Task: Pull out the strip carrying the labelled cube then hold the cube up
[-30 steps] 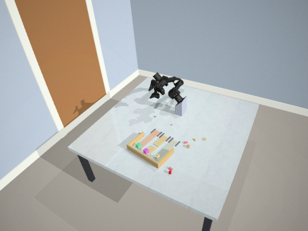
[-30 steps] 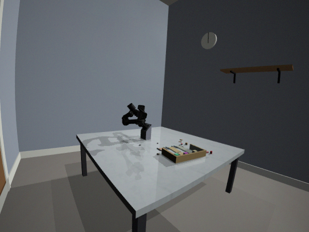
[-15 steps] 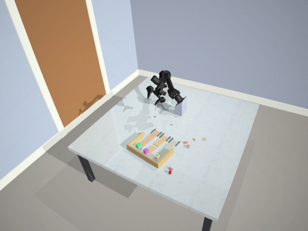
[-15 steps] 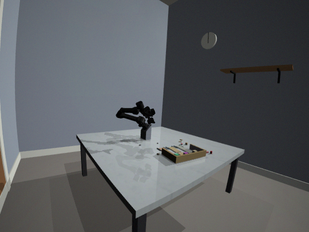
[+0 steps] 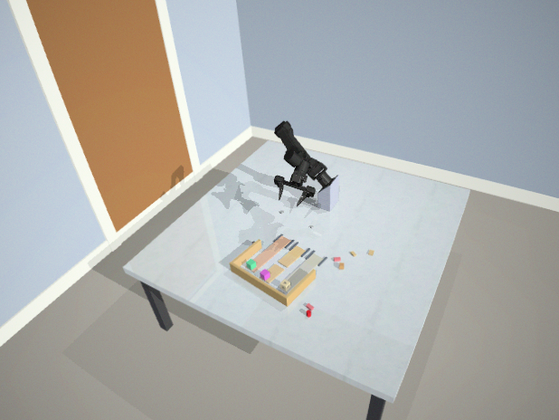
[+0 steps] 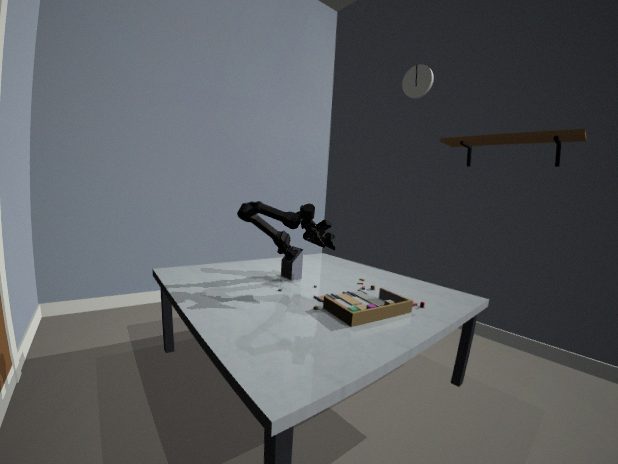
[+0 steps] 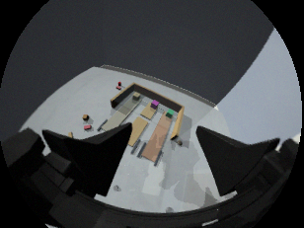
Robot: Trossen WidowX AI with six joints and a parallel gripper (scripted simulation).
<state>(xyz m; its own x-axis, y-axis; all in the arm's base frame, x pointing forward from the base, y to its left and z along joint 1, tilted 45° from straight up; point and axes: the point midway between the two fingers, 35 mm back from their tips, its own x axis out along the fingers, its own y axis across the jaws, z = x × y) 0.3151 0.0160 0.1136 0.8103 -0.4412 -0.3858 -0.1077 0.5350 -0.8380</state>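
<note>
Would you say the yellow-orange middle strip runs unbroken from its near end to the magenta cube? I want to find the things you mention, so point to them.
No, a gap splits the middle strip point(image 5: 291, 256) point(image 7: 138, 131) into two pieces short of the magenta cube point(image 5: 265, 274) point(image 7: 155, 104).

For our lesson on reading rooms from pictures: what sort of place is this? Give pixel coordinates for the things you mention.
Probably a plain indoor workroom or robotics test room: a black robot arm point(image 5: 295, 151) point(image 6: 267, 212) stands on a large table point(image 5: 384, 308) point(image 6: 240, 320), with a round clock point(image 6: 418, 81) and a wooden shelf point(image 6: 515, 137) on the wall.

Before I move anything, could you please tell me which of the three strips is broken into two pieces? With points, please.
The middle strip point(image 5: 292, 256) point(image 7: 138, 131), with the magenta cube point(image 5: 265, 274) point(image 7: 155, 104) at its far end; a gap splits it, while the strips either side show none.
</note>
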